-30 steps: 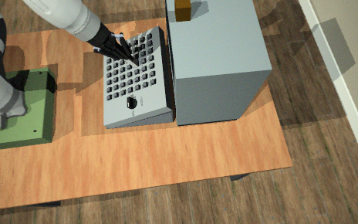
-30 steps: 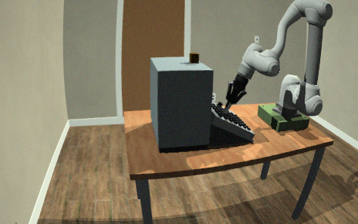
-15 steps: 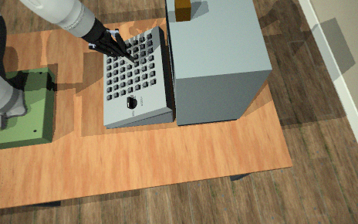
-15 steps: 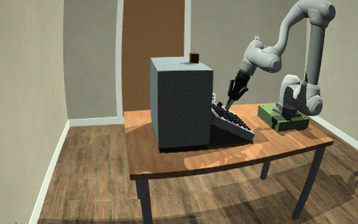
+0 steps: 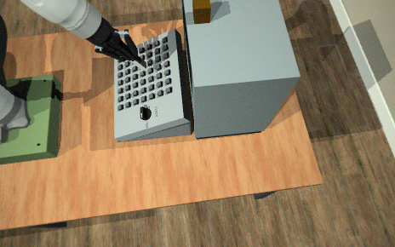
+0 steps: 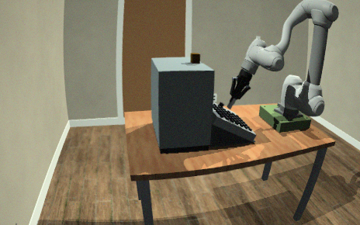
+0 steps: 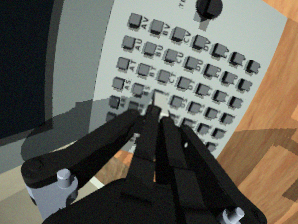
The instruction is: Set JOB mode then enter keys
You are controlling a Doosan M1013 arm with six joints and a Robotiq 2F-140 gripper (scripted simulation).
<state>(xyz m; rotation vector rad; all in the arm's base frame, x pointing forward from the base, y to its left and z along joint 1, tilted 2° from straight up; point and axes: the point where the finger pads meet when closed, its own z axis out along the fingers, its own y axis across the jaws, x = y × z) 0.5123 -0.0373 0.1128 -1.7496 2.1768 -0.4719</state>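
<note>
The grey sloped keypad (image 5: pixel 128 125) (image 6: pixel 234 119) carries a grid of dark keys, and none of them is lit. Its black selector knob (image 5: pixel 144 112) (image 7: pixel 212 4) sits below the keys, with the word TEACH printed beside it in the wrist view. My gripper (image 5: pixel 143 64) (image 6: pixel 230 105) (image 7: pixel 157 102) is shut on a thin, light grey stick. The stick's tip points down at a key in the upper rows near the middle columns, far from the selector. I cannot tell whether the tip touches the key. Some key names, such as AV and AU, can be read in the wrist view.
The tall grey machine box (image 5: pixel 238 55) (image 6: pixel 182 105) stands right against the keypad, with a small brown block (image 5: pixel 202 10) (image 6: pixel 195 57) on top. The arm's green base (image 5: pixel 36 119) (image 6: pixel 285 121) sits on the wooden table (image 5: pixel 191 179) (image 6: pixel 217 157) on the other side of the keypad.
</note>
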